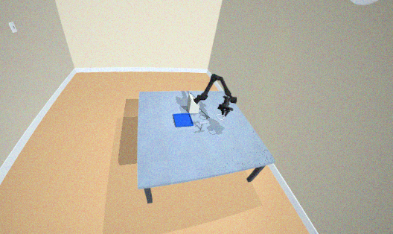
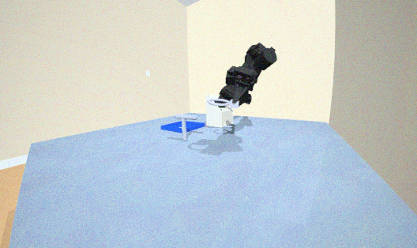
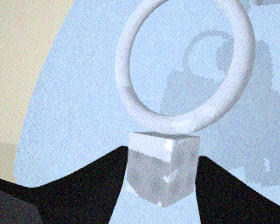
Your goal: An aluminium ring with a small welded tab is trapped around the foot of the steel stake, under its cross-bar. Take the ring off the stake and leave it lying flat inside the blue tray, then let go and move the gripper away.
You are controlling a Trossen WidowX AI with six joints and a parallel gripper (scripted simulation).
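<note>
Ring (image 1: pixel 220 119) (image 2: pixel 218 105) (image 3: pixel 122 62) off stake (image 1: pixel 201 126) (image 2: pixel 184 129), aloft over tabletop (image 1: pixel 167 156) (image 2: pixel 209 197) (image 3: pixel 96 45), well apart from blue tray (image 1: pixel 183 120) (image 2: pixel 170 127); my pincer (image 1: pixel 224 115) (image 2: pixel 234 105) (image 3: pixel 163 159) is gripping its tab (image 3: pixel 163 167), and I am judging that low travel trayward could be risking a snag on the cross-bar (image 1: pixel 202 122) (image 2: pixel 186 117).

Top: from high up, well back, looks down at slant over whole table (image 1: pixel 182 153) (image 2: pixel 225 189). Exterior: low, nearer, looks across tabletop toward walls. Wrist: closest, faces ring (image 1: pixel 220 117) (image 2: pixel 218 103) (image 3: pixel 123 65). Top, exterior share tray (image 1: pixel 183 120) (image 2: pixel 197 125).
</note>
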